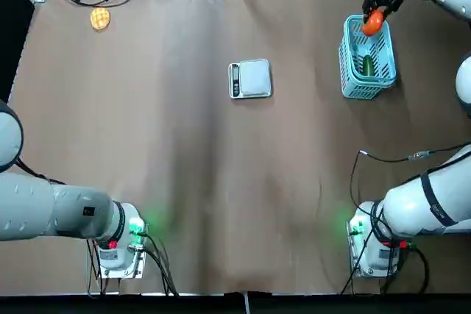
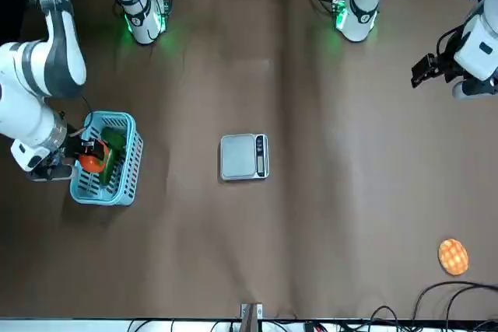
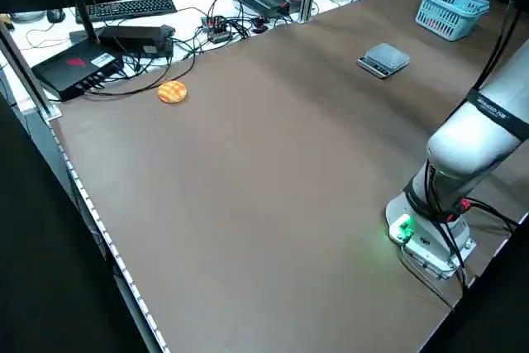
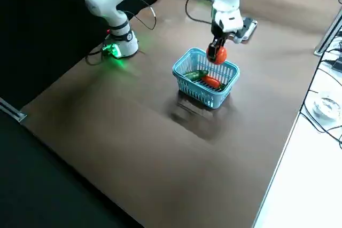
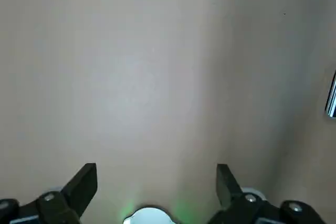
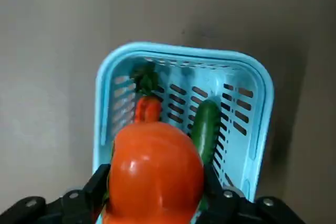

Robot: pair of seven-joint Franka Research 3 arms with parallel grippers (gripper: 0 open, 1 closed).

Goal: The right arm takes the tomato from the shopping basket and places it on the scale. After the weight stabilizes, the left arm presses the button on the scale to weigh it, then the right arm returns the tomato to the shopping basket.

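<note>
on the robot's far left, the left gripper (image 5: 157, 179) was held out over the side of the table, its two fingers spread wide apart with nothing between them. near the far left corner lay a flat yellow-orange round item (image 1: 100, 18), apart from everything else on the table. around the middle of the table, the scale (image 1: 250, 79) sat flat, its silver plate bare and its dark control strip on the side toward the left arm. to the right stood the shopping basket (image 1: 368, 60), upright, with a green vegetable (image 6: 206, 130) and an orange-red vegetable with a leafy green top (image 6: 147, 109) inside. over the basket's far end, the right gripper (image 6: 156, 182) had the tomato (image 6: 153, 174) clasped between its fingers, which were parted by the fruit's width and closed against its sides.
</note>
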